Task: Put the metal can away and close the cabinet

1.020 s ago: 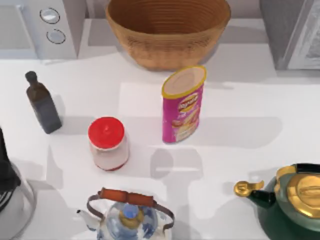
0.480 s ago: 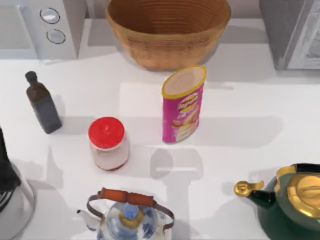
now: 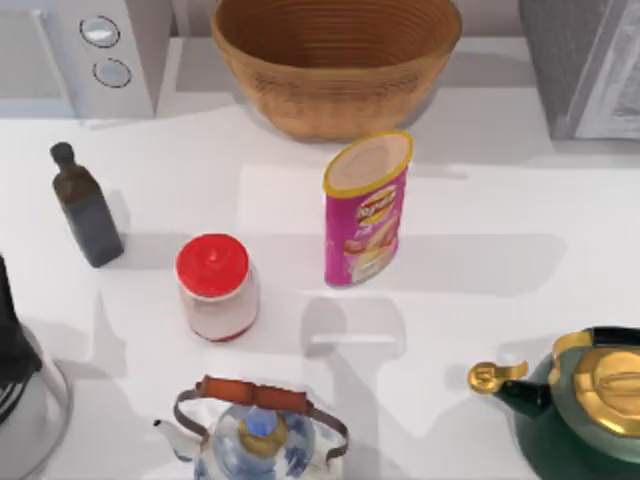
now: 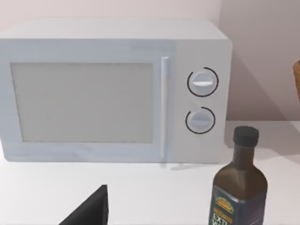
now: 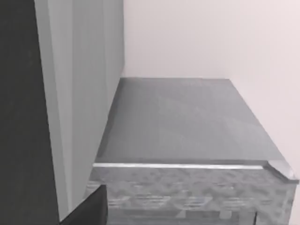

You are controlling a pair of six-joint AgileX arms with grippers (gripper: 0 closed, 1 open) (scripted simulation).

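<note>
left claw (image 4: 89,208) – fingers: can't tell – just ahead: oil bottle (image 4: 239,180), microwave (image 4: 112,89) | right claw (image 5: 86,208) – fingers: can't tell – facing grey cabinet (image 5: 183,126) | pink can (image 3: 366,208) upright on worktop (image 3: 500,250)

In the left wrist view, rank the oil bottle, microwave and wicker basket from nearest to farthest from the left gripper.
From the left gripper:
1. Oil bottle, just ahead on the table.
2. Microwave, behind the bottle, against the wall.
3. Wicker basket, farthest, past the microwave's dial side.
The right gripper is by the grey cabinet.
</note>
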